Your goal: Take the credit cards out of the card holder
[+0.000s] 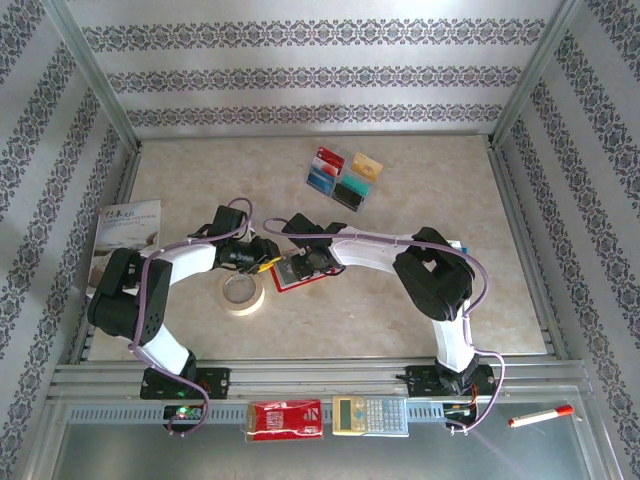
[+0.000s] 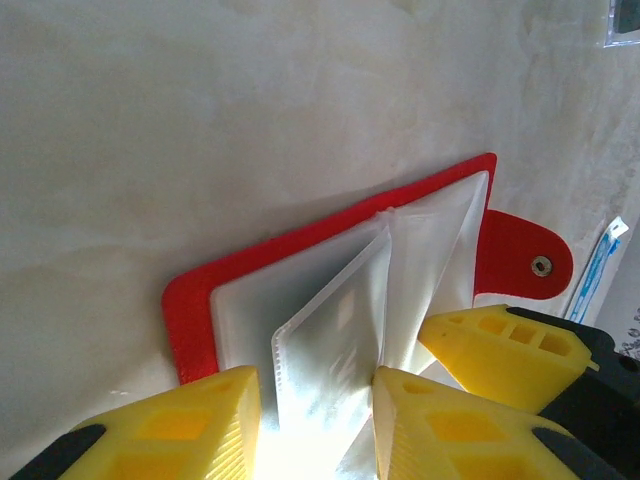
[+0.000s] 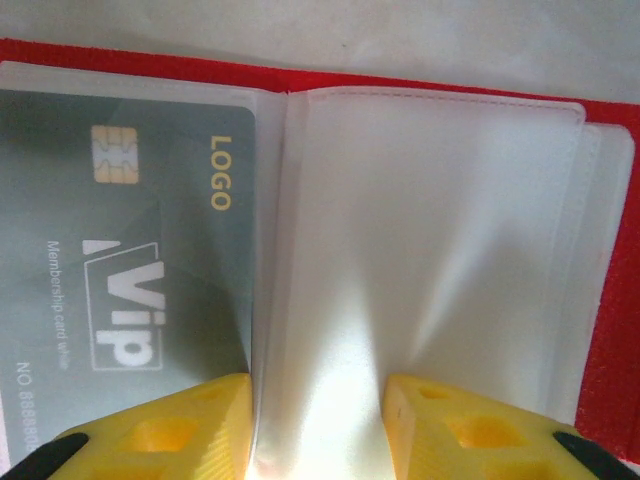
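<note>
Just left of the spread right tool (image 3: 318,388) in its wrist view, the grey VIP card (image 3: 125,250) lies pocketed in the open card holder (image 1: 308,281) at the middle of the counter (image 1: 400,320), long axis running up the frame from that tool; the left tool (image 2: 318,392), likewise spread, straddles a pocket leaf (image 2: 330,340).

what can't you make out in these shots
- Top external: card holder mostly hidden by the left gripper and right gripper.
- Right wrist: grey VIP card, its number cut off by the bottom edge.
- Left wrist: glare washes out the clear pocket; contents unreadable.
- Both wrist views: whether either gripper pinches a pocket.
</note>
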Action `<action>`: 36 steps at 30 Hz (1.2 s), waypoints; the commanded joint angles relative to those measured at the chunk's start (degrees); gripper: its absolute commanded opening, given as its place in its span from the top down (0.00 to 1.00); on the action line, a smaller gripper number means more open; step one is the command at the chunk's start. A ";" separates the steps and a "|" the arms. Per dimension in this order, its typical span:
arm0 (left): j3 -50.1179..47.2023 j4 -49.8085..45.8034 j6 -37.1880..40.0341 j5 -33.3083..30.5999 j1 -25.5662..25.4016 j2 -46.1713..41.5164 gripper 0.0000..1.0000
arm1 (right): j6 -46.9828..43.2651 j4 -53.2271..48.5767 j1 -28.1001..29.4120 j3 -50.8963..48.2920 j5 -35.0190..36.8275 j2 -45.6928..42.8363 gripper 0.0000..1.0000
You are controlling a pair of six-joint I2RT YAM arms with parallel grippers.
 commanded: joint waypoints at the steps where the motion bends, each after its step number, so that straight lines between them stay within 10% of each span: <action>1: 0.72 0.41 -0.41 0.31 -0.85 1.30 0.64 | -0.64 -1.87 -0.76 -1.89 0.15 3.57 0.59; 36: 7.14 6.36 0.50 3.92 -2.13 10.17 0.75 | 15.57 15.84 -3.87 -17.60 -17.20 -9.47 0.51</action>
